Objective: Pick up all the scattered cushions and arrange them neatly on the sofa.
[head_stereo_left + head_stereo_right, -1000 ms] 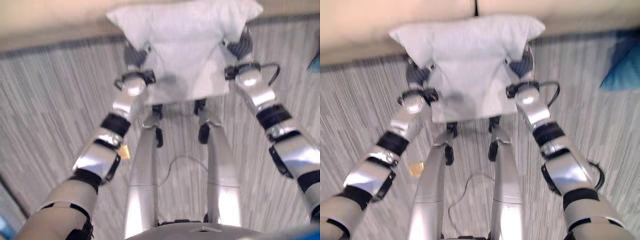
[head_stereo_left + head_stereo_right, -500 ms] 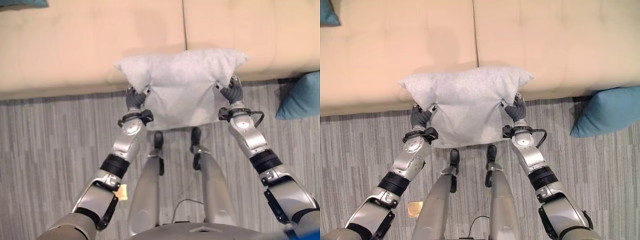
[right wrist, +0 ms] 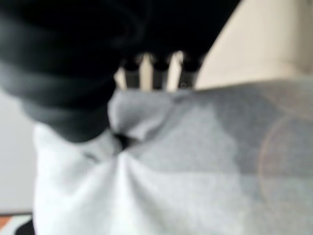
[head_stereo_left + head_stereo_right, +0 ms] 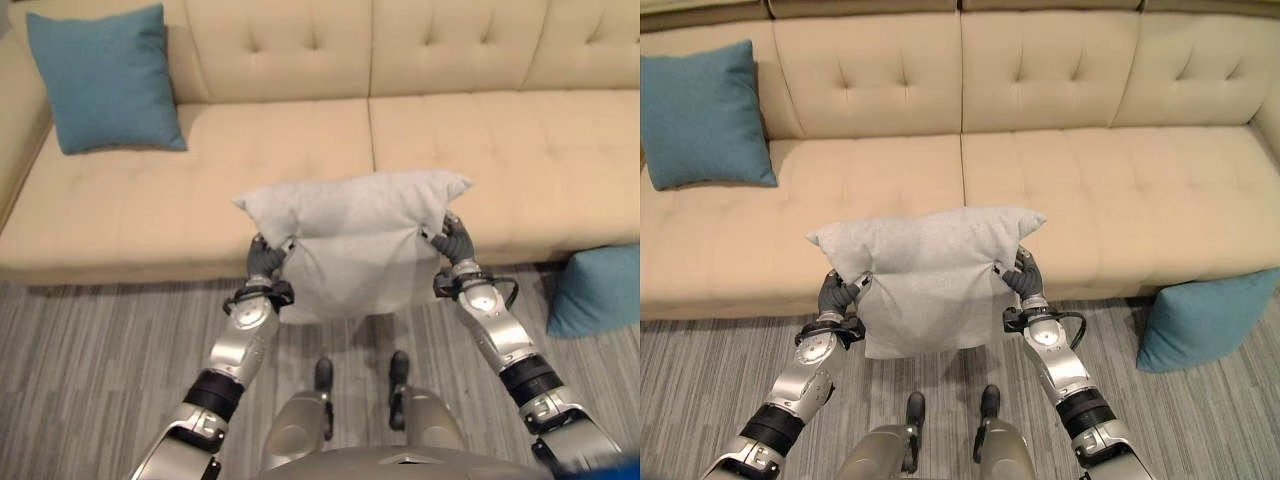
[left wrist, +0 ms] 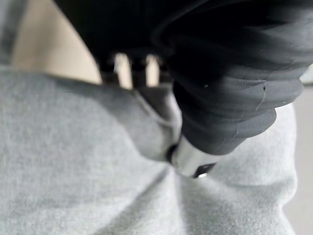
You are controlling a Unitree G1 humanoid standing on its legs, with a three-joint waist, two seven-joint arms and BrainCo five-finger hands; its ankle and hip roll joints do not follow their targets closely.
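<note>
Three cushions (image 4: 930,275), one sofa (image 4: 1120,190)

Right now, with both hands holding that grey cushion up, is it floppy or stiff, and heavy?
Probably soft: the grey cushion bunches and creases where the left hand and right hand pinch it. It sags below them, so floppy. Likely light, since pinches alone hold it.

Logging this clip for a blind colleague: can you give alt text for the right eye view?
Both hands, left hand and right hand, grip a grey cushion by its sides, held up before a beige sofa. One teal cushion leans on the sofa; another teal cushion sits on the floor.
</note>
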